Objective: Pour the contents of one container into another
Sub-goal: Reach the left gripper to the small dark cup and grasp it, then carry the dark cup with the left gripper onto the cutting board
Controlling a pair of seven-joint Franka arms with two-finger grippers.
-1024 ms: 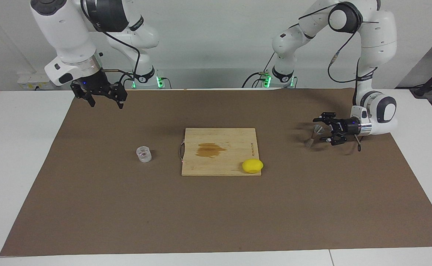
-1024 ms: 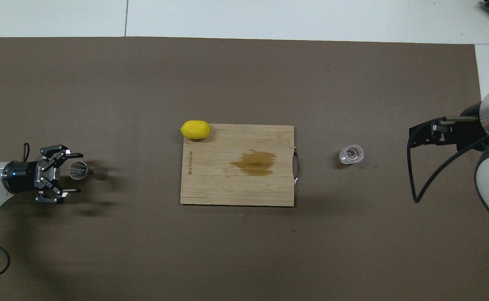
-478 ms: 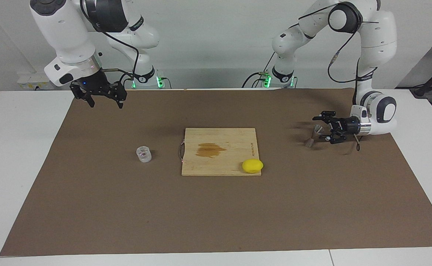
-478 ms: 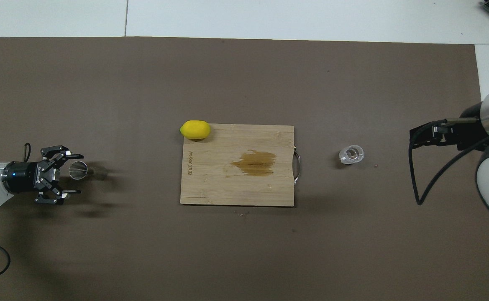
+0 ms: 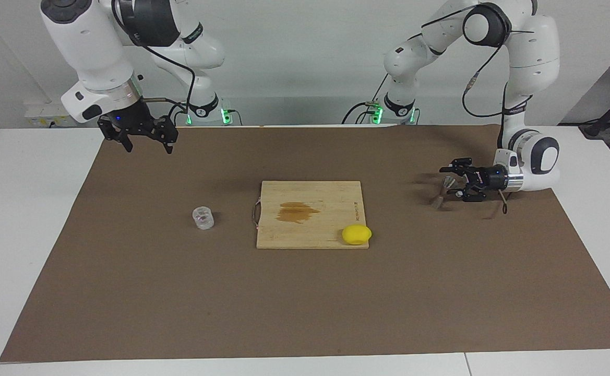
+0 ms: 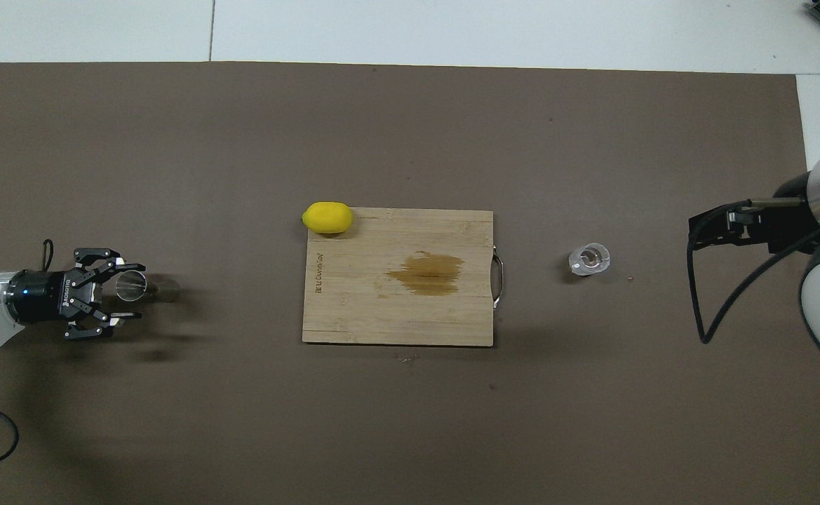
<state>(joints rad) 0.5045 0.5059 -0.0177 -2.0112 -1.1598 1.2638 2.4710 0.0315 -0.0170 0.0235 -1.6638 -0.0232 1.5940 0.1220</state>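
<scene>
While the small grey metal hourglass jigger (image 5: 442, 191) stands between the part-closed fingers of the left hand (image 5: 453, 181), contact is unclear. The short clear glass cup (image 5: 203, 218) sits near the right arm's end, below the released right hand (image 5: 145, 143). Open brown mat (image 5: 305, 303) surrounds both.

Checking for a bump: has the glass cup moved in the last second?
No. The glass cup sits where it was, beside the cutting board's handle end.
</scene>
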